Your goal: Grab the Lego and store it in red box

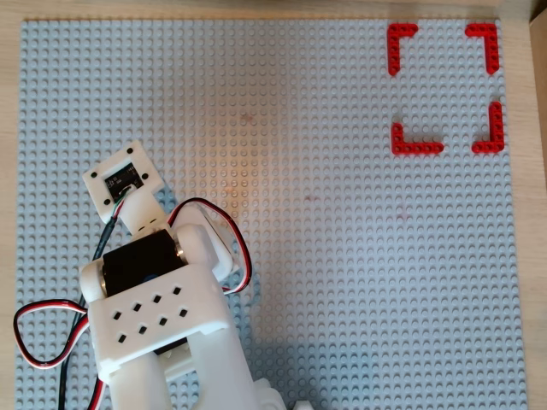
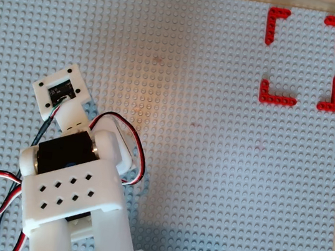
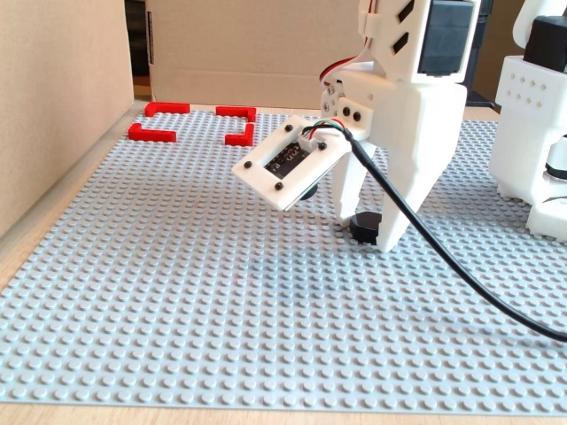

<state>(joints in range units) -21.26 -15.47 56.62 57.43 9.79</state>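
The Lego (image 3: 364,225), a small black piece, sits on the grey studded baseplate (image 3: 177,292) in the fixed view. My gripper (image 3: 363,233) points straight down and its two white fingers (image 3: 347,190) stand against both sides of the Lego, tips at the plate. In both overhead views the arm (image 1: 154,316) (image 2: 69,193) covers the gripper and the Lego. The red box (image 1: 402,38) (image 2: 278,19), four red corner brackets, lies at the top right in both overhead views. In the fixed view it lies far back on the left (image 3: 151,133). Only grey studs show inside it.
A white wrist camera plate (image 3: 288,159) (image 1: 120,175) sticks out in front of the gripper. A black cable (image 3: 443,274) hangs from it. Cardboard walls (image 3: 53,88) stand along the left and back edges. A white arm base (image 3: 532,133) stands at the right.
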